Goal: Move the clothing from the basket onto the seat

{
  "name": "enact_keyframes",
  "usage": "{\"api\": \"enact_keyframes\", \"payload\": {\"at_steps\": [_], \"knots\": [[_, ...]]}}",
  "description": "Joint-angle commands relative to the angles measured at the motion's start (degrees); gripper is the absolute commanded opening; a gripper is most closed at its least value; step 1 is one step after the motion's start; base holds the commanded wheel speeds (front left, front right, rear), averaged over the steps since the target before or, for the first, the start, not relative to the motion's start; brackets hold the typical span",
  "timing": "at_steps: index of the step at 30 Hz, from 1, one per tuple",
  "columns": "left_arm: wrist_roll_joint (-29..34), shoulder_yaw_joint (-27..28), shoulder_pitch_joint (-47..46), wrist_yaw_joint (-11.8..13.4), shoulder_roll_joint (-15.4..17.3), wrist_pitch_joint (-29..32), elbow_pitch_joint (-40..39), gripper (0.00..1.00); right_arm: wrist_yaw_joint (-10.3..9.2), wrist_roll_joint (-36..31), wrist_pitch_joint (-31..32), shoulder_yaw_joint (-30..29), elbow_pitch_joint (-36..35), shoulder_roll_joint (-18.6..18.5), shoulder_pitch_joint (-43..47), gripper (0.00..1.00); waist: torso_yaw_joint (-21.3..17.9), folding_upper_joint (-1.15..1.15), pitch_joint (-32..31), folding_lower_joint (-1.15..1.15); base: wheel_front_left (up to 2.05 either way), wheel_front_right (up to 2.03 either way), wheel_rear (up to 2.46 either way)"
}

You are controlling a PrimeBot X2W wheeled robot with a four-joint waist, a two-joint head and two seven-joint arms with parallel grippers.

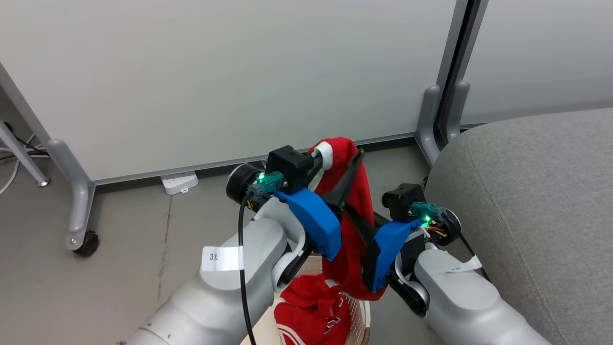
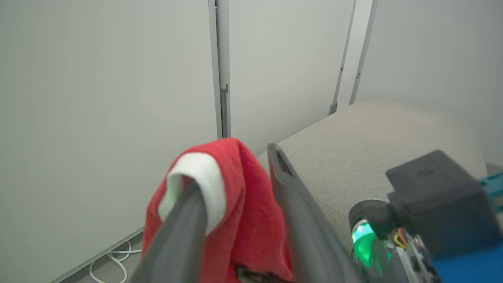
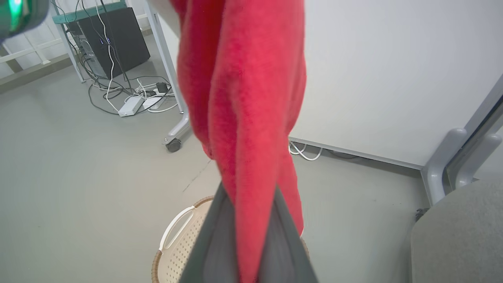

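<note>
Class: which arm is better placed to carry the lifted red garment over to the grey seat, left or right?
Likely the right. The right claw is pinched shut on the red garment and sits nearer the seat. The left claw has its fingers apart, with cloth merely draped over one.

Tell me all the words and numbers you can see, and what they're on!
"3" and a small mark I can't make out: left tag, on the left arm.
Right tag, on the right arm: print too small to read.
Logo on the garment in the basket: too blurred to read.
</note>
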Motion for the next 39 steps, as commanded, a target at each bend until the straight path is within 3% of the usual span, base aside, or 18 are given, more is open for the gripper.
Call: {"api": "enact_keyframes", "payload": {"at_steps": [1,11,19,30,39], "knots": [[0.82,0.89,1.77,0.39,0.05,-0.27,-0.12,1.00,0.03,0.55,-0.63,0.05,0.20,-0.15,-1.10,0.00,0.00,0.00,0.10,0.00,0.00,0.00,0.00],[8.89,11.16,13.57,0.79,3.10,-0.26,-7.33,1.00,0.03,0.64,-2.35,-1.78,2.44,-0.22,-2.39,0.00,0.39,0.00,0.75,0.00,0.00,0.00,0.00],[19.59,24.09,26.81,1.62,6.23,-0.22,-17.74,1.00,0.03,-0.09,-3.11,-3.39,2.94,-0.80,-2.06,0.00,0.86,0.00,1.01,0.00,0.00,0.00,0.00],[29.35,34.93,37.42,-0.56,6.27,-0.22,-25.59,1.00,0.03,-0.91,-3.30,-4.72,2.60,-1.45,-1.19,0.00,1.31,0.00,1.15,0.00,0.00,0.00,0.00],[32.97,38.75,41.32,-2.23,4.75,-0.22,-26.18,1.00,0.03,-1.48,-3.34,-5.47,2.61,-1.52,-0.73,0.00,1.47,0.00,1.05,0.00,0.00,0.00,0.00]]}}
